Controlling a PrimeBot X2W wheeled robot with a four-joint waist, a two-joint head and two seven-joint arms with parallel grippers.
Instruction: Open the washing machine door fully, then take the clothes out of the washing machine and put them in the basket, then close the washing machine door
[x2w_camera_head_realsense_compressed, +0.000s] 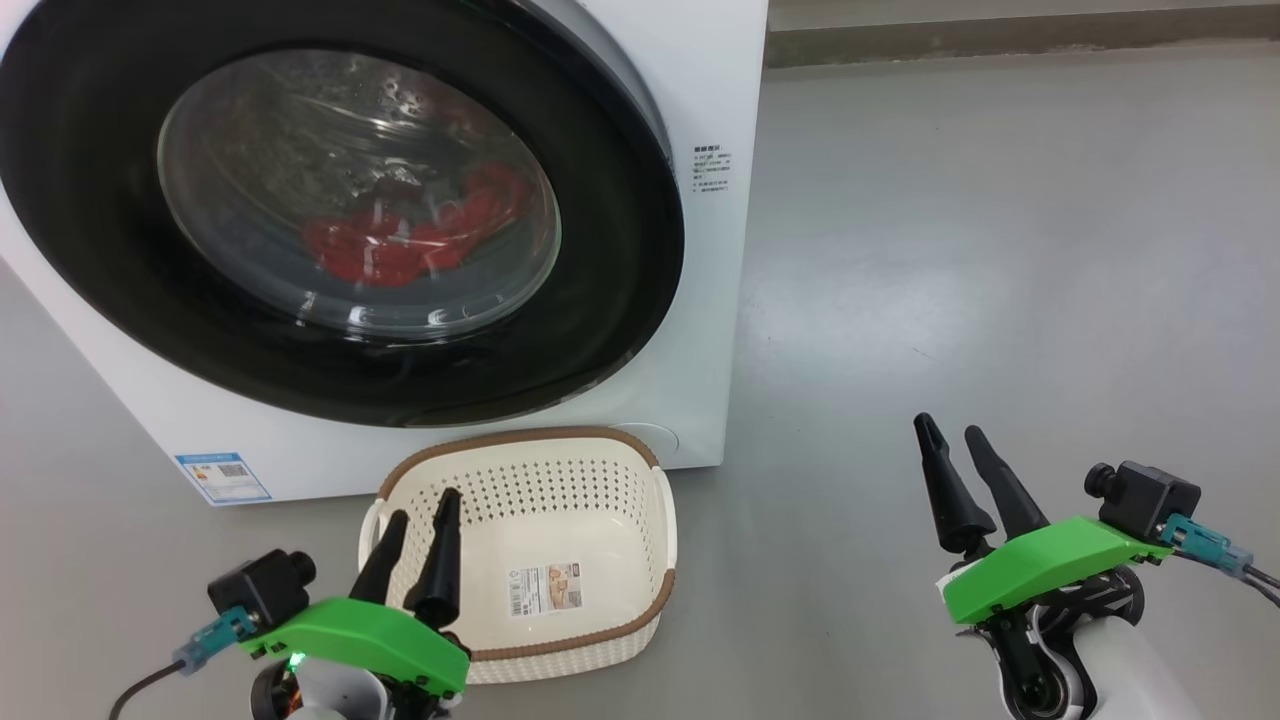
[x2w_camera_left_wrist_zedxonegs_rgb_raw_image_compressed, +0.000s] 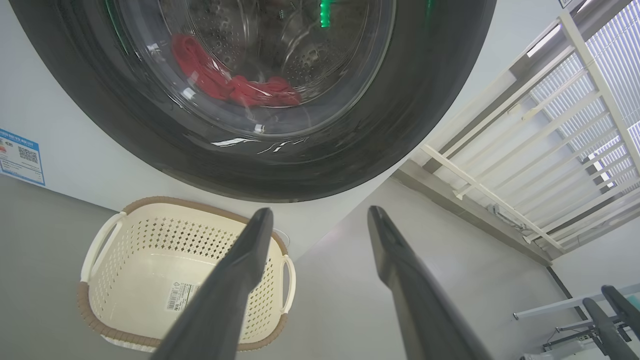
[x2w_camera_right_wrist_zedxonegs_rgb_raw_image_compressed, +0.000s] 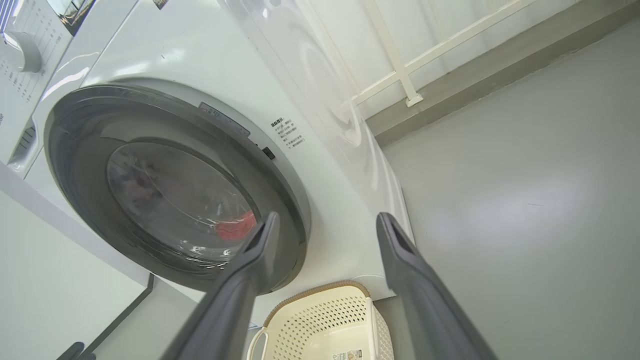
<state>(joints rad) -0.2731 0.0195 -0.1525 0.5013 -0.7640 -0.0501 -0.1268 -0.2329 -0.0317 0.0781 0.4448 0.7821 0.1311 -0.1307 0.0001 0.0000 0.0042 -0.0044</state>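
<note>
Grey floor (x2w_camera_head_realsense_compressed: 1000, 250) spreads across your right side. At upper left, the washing machine door (x2w_camera_head_realsense_compressed: 90, 250) sits shut on the washing machine (x2w_camera_head_realsense_compressed: 720, 100), with the red clothes (x2w_camera_head_realsense_compressed: 400, 240) behind its glass. Just below stands the basket (x2w_camera_head_realsense_compressed: 520, 438). Your left claw (x2w_camera_head_realsense_compressed: 426, 504) overlaps the basket's left rim, and your right claw (x2w_camera_head_realsense_compressed: 946, 424) is at lower right. Both are spread.

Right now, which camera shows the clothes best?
Head view: the clothes spread wide behind the glass door. Left wrist view shows them too, near its top edge; right wrist view catches one small red patch.
</note>
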